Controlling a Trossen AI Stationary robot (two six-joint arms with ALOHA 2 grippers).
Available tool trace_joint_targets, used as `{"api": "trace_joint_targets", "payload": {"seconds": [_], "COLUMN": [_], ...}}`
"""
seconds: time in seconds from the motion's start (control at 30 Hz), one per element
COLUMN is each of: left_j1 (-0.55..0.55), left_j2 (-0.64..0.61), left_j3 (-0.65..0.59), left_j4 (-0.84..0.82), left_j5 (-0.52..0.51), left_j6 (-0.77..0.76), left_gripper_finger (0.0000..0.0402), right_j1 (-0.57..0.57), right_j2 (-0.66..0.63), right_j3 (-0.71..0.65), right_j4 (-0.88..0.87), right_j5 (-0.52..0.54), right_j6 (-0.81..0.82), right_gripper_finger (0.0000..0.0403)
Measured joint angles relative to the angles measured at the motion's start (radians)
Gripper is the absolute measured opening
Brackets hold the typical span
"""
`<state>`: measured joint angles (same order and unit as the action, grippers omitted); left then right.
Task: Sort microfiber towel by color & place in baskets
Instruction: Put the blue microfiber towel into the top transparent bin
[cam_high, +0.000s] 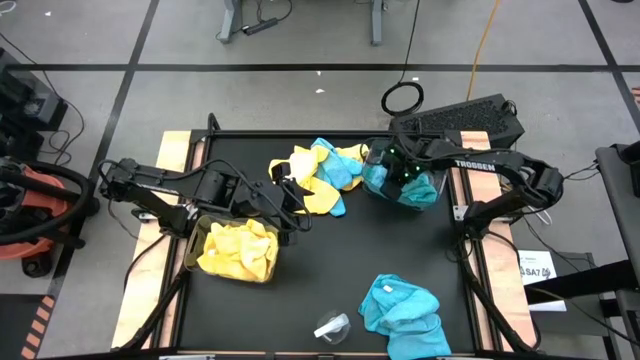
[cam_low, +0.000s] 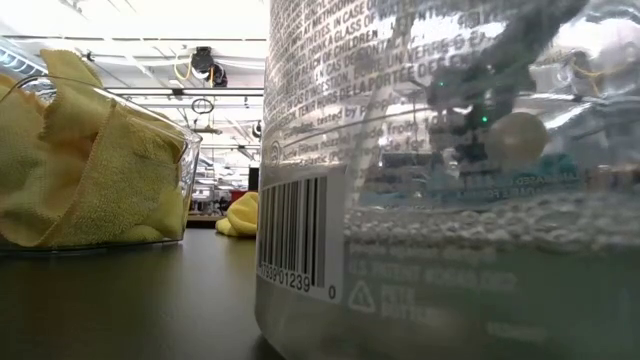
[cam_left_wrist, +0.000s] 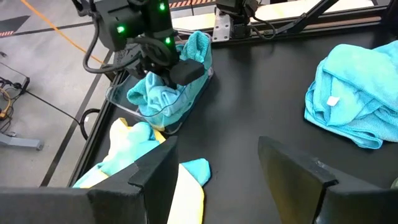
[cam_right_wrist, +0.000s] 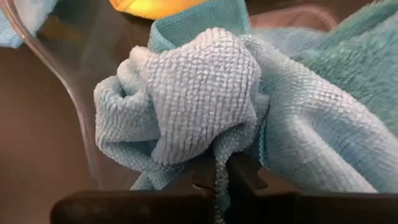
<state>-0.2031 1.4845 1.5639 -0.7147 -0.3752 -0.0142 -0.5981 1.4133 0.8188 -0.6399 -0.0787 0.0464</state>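
A mixed heap of yellow and teal towels (cam_high: 322, 172) lies at the table's far middle. My left gripper (cam_high: 292, 207) is open high above the heap's near left side. Yellow towels fill the left basket (cam_high: 238, 249); the low view shows its clear wall (cam_low: 188, 160). My right gripper (cam_high: 395, 176) is down in the right basket (cam_high: 408, 188), shut on a teal towel (cam_right_wrist: 199, 93). More teal towels (cam_high: 402, 305) lie heaped near the table's near edge. My right gripper pinches a thin fold of the teal towel (cam_right_wrist: 217, 177) between its two fingers. It comes from above, slanting down into the basket (cam_left_wrist: 163, 61). The rest of the towel is bunched in a ball ahead of the fingers, resting on other teal cloth inside the basket.
A clear plastic bottle stands near the near edge beside the teal heap; it fills most of the low view, barcode (cam_low: 298, 235) showing. Bare black table (cam_high: 330, 260) lies between the baskets. A dark case (cam_high: 470, 118) sits beyond the far right corner.
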Motion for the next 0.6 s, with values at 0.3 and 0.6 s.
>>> {"api": "trace_joint_targets", "payload": {"seconds": [0.3, 0.6], "left_j1": [0.000, 0.000], "left_j2": [0.000, 0.000], "left_j3": [0.000, 0.000], "left_j4": [0.002, 0.002], "left_j5": [0.000, 0.000], "left_j6": [0.003, 0.002], "left_gripper_finger": [0.0226, 0.0226], "right_j1": [0.000, 0.010], "right_j2": [-0.013, -0.188], "right_j3": [-0.010, -0.013], "right_j4": [-0.012, -0.040], "right_j5": [-0.006, -0.003], "right_j6": [0.070, 0.108], "right_gripper_finger": [0.0021, 0.0082]}}
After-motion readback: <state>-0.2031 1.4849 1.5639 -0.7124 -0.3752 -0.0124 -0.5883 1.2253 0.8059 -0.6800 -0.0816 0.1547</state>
